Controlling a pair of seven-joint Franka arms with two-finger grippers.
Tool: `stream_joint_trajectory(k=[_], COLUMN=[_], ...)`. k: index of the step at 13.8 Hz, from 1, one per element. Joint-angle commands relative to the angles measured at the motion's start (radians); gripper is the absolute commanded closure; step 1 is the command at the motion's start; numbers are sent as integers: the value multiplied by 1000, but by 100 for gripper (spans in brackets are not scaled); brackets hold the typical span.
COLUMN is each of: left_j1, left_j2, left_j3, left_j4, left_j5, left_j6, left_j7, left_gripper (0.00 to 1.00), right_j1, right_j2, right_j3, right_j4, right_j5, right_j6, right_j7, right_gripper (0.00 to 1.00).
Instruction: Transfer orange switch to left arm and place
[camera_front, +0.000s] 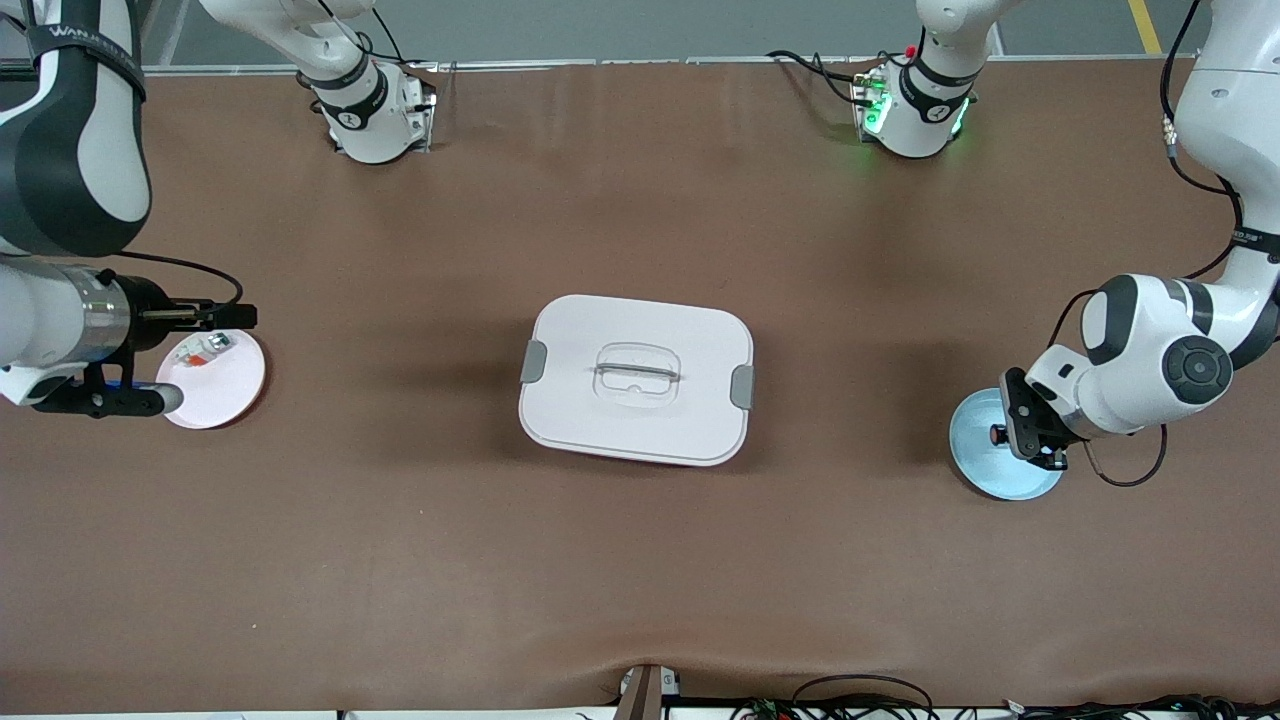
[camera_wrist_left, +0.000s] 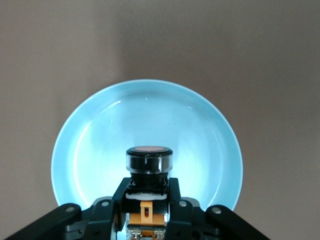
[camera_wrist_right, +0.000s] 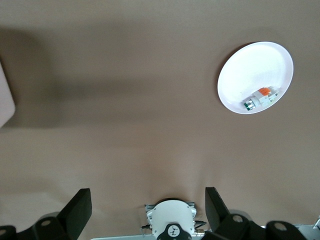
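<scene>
Currently the left gripper (camera_wrist_left: 148, 210) hangs over the round pale-blue plate (camera_front: 985, 480) near the desk edge at the left arm's end, jaws clenched on the small black-bodied orange switch (camera_wrist_left: 148, 165); the right gripper (camera_front: 225, 317) draws back, jaws spread and empty, over the round pink plate (camera_front: 235, 385) at the other end edge; the large white lidded box (camera_front: 636, 378) sits mid-desk between them; the handover is already done, and so small a part could slip
</scene>
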Motion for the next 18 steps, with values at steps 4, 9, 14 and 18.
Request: stream_joint_trajectory(k=[4, 9, 14, 18], left_j1=[41, 41, 53, 53], left_j2=[41, 57, 32, -44], left_j3=[-10, -10, -13, -41], left_j4=[-37, -37, -29, -25], left_j5=[92, 150, 148, 129], left_j6=[95, 131, 157, 137], left_j7=[12, 11, -3, -155], left_gripper=[100, 68, 0, 0], right_j1=[-25, -65, -99, -122], right_j2=[-95, -107, -175, -202], right_j3=[13, 3, 3, 12], right_j4=[-121, -79, -78, -90], right_j5=[-43, -33, -40, -28], right_j6=[57, 34, -12, 27], right_j7=[-70, -62, -64, -58], right_gripper=[0, 0, 0, 0])
